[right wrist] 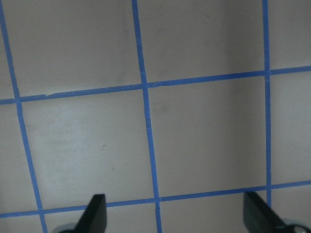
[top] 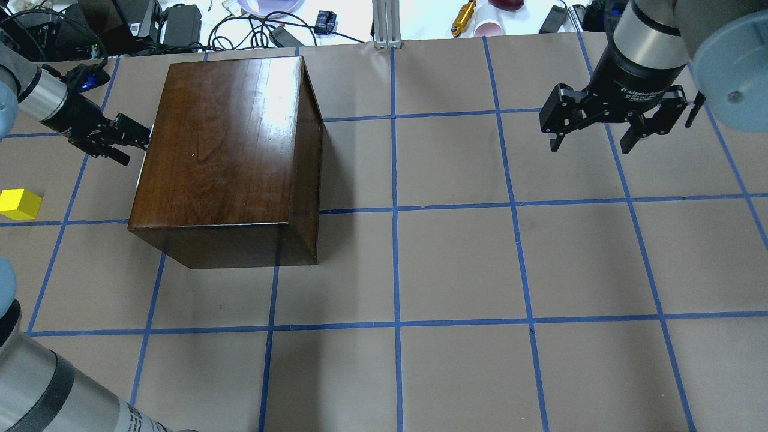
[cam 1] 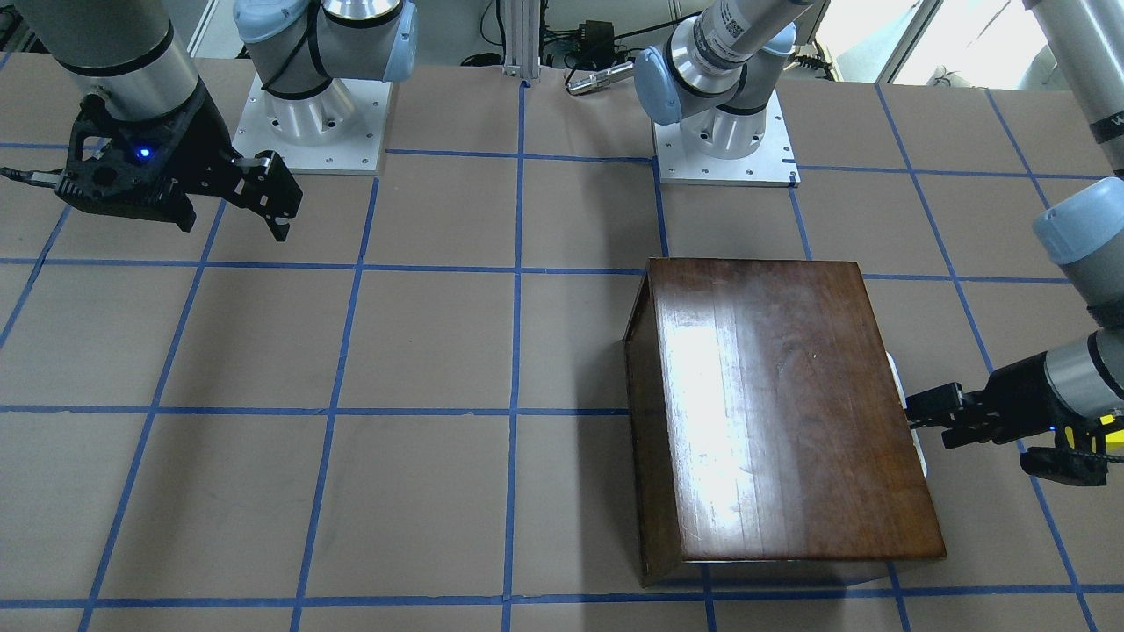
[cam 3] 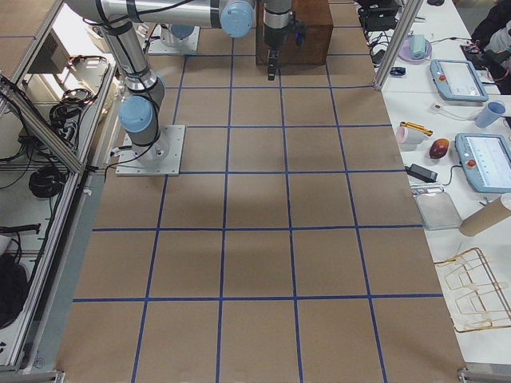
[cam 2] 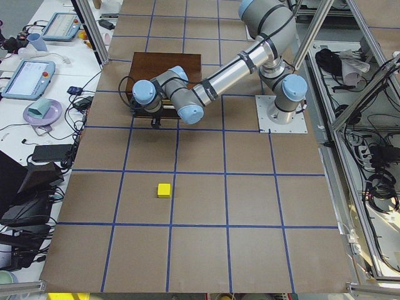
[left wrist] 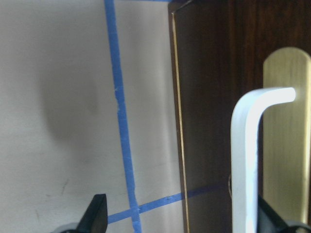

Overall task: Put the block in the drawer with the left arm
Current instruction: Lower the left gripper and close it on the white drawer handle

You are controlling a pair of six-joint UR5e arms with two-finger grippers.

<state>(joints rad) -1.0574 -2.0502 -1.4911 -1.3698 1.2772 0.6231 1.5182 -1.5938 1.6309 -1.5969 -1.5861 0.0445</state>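
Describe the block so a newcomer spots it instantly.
Find the glossy dark-brown wooden box on the robot's left half of the table. The left gripper is at its drawer front; past it, standing alone, sits the block. A small cube, the only bright yellow thing there.

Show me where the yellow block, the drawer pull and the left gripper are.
yellow block (top: 19, 201), overhead view, its top face.
drawer pull (left wrist: 243, 160), left wrist view, the upright stretch of the bar.
left gripper (top: 137, 146), overhead view, midway between its fingertips.
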